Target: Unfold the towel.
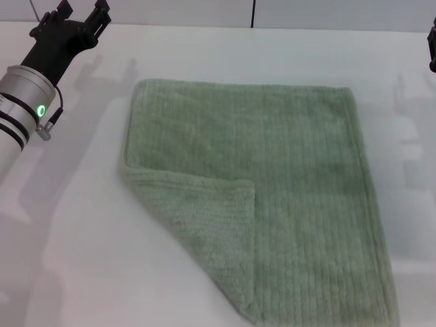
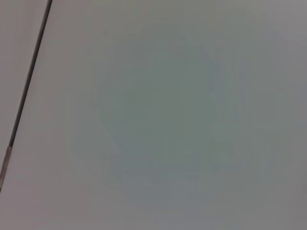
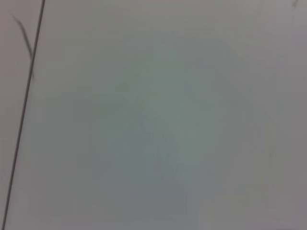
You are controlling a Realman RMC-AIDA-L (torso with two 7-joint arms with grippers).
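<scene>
The towel (image 1: 286, 184) is a pale sage-green ribbed cloth lying flat in the middle of the white table in the head view. Its near-left corner is folded over onto the cloth as a triangular flap (image 1: 204, 218). My left gripper (image 1: 83, 9) is at the far left, raised and well clear of the towel's far-left corner, with its fingers apart and nothing between them. Only a dark sliver of my right gripper (image 1: 432, 48) shows at the right edge, away from the towel. Neither wrist view shows the towel.
The white table (image 1: 82, 259) extends around the towel on the left, right and far sides. A dark seam line runs along the white wall behind the table in the left wrist view (image 2: 29, 81) and in the right wrist view (image 3: 24, 110).
</scene>
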